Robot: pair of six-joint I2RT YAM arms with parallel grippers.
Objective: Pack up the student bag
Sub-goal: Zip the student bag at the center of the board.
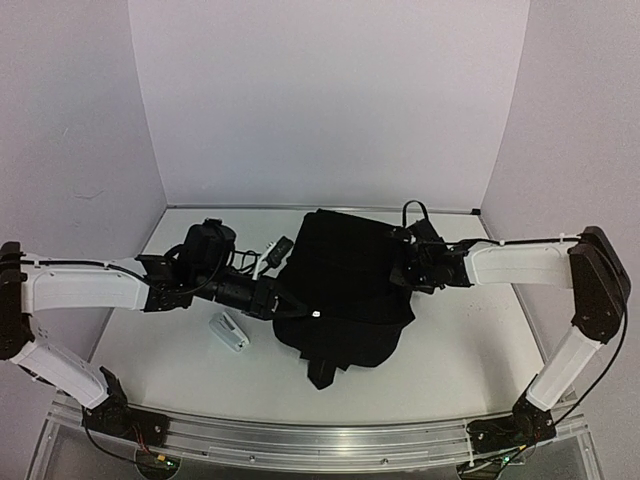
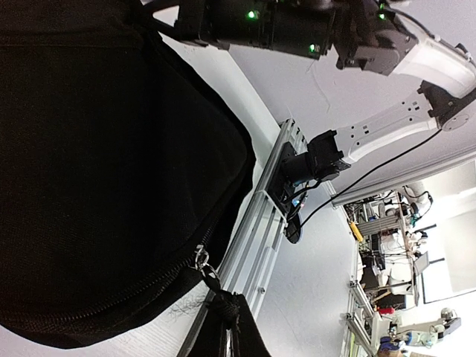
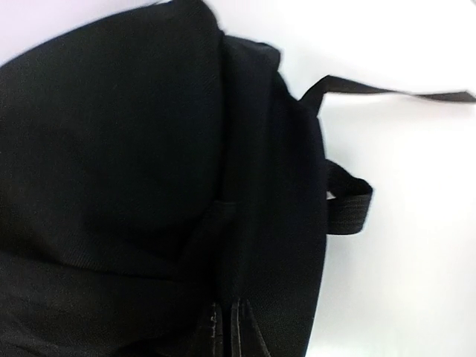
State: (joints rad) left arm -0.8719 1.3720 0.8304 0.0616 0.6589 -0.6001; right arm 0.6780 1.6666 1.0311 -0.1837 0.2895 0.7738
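While the student bag (image 1: 345, 285) lies slumped, the left end effector (image 2: 227, 333) clamps its zipper pull and the right end effector (image 3: 227, 329) is closed at its fabric.

From above, the tips of the left hand (image 1: 284, 300) are swallowed by the black of the student bag (image 1: 345, 290) and cannot be made out. The right hand (image 1: 405, 272) is buried in the same dark fabric. On the right wrist view everything is blurred, and the bag is cut off at the left and bottom edges. Whether cloth is pinched by the right hand cannot be told. A small white item (image 1: 228, 331) on the surface (image 1: 450, 350) is too small to be identified.
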